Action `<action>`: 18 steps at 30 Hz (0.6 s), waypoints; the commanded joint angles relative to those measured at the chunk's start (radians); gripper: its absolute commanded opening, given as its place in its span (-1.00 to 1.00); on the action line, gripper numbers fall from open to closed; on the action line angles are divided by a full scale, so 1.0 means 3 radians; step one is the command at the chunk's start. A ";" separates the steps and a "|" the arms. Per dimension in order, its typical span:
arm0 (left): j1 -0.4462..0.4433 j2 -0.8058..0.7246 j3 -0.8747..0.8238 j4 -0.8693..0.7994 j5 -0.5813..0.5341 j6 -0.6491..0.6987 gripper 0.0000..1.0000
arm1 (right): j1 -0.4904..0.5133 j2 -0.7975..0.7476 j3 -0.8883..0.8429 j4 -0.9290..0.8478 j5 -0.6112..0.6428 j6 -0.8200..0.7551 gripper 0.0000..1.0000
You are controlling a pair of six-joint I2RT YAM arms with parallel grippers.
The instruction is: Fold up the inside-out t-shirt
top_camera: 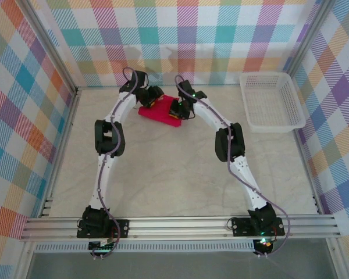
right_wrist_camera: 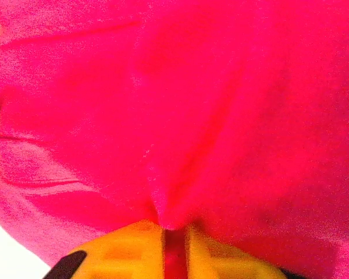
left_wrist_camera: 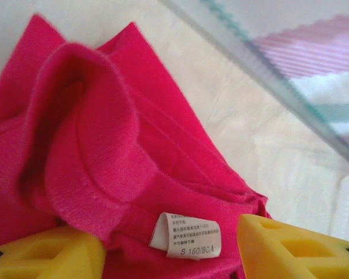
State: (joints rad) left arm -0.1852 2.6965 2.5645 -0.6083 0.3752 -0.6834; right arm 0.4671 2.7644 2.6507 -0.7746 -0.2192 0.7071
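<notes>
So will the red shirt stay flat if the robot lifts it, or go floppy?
Probably floppy: the shirt bunches into a ridge where the right gripper pinches it. Its fuzzy collar likely grips rather than slips. It seems light, and the tag should dangle.

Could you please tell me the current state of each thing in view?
inside-out t-shirt, gathered in a compact bundle on the table
white tag, exposed below the collar
left hand, open over the collar
right hand, shut on a fold of the t-shirt
white basket, empty
</notes>
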 commanded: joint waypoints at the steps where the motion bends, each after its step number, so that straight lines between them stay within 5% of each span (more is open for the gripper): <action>1: 0.0126 0.0029 0.0356 -0.0088 0.0108 0.0021 0.39 | -0.0217 0.0239 0.0319 -0.0392 -0.0213 -0.0453 -0.53; 3: 0.0137 -0.0214 0.0264 -0.0105 -0.0069 0.0272 0.78 | -0.0257 -0.0021 0.0066 -0.0108 -0.0374 -0.0620 -0.36; 5: 0.0123 -0.0542 -0.0036 -0.0133 -0.0261 0.0505 1.00 | -0.0253 -0.0374 -0.0290 0.0112 -0.0432 -0.0806 0.07; 10: 0.0056 -0.1732 -0.1555 0.0214 -0.1073 0.1195 1.00 | -0.0233 -0.1545 -0.1430 0.0398 0.0019 -0.1084 0.68; 18: 0.0009 -0.3623 -0.4363 0.1395 -0.1842 0.2040 1.00 | -0.0245 -0.3630 -0.4227 0.1620 0.1469 -0.1671 1.00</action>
State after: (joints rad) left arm -0.1761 1.7180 1.4708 -0.3382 -0.0254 -0.2218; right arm 0.3985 1.7844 1.5829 -0.4500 0.0002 0.3332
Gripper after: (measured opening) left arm 0.998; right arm 0.996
